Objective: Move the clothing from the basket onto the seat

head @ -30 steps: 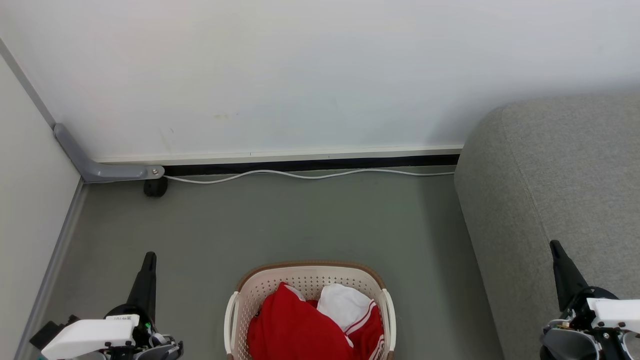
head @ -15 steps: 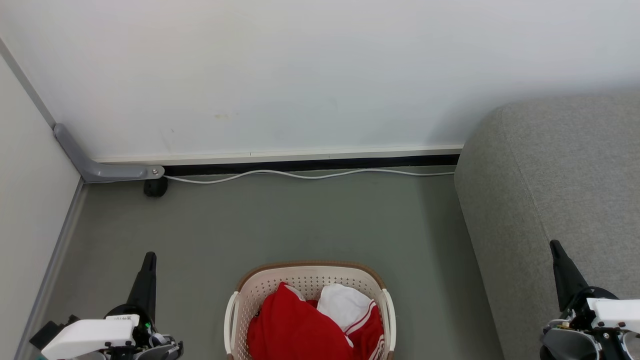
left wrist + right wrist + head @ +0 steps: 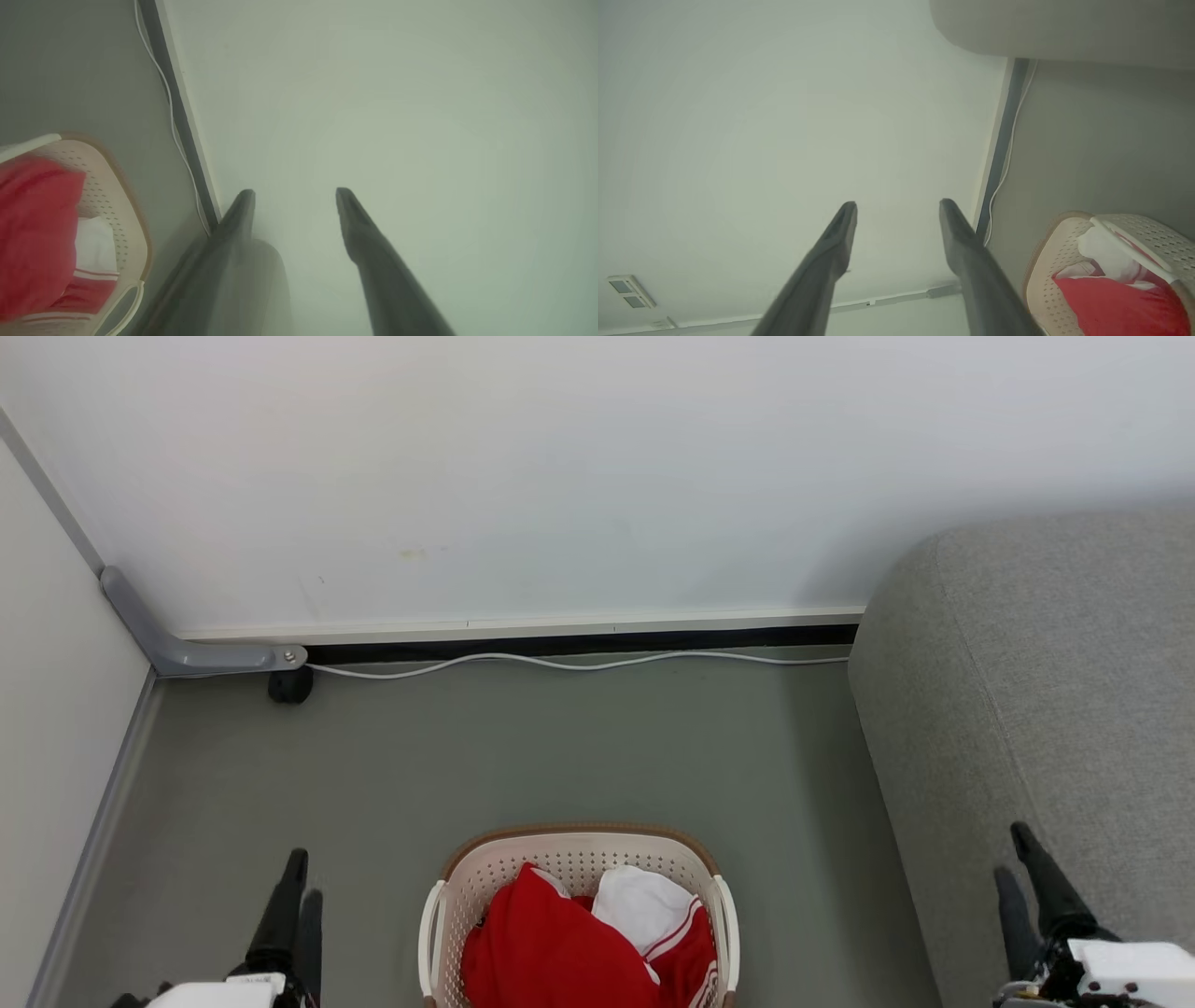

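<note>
Clothes (image 3: pixel 551 947) lie heaped in the basket (image 3: pixel 579 832), bottom centre of the head view. The red bulk is on its left half, a white piece at its upper right. The sofa (image 3: pixel 1055 663) runs down the right side. Your left tool (image 3: pixel 304 877) is at lower left, fingers apart and holding nothing. Your right tool (image 3: pixel 1011 851) is at lower right over the sofa's edge, also parted and holding nothing. The basket sits between them, nearer the left tool by my read. The sofa lies on the right tool's side. Transfer not yet begun, by the look.
</note>
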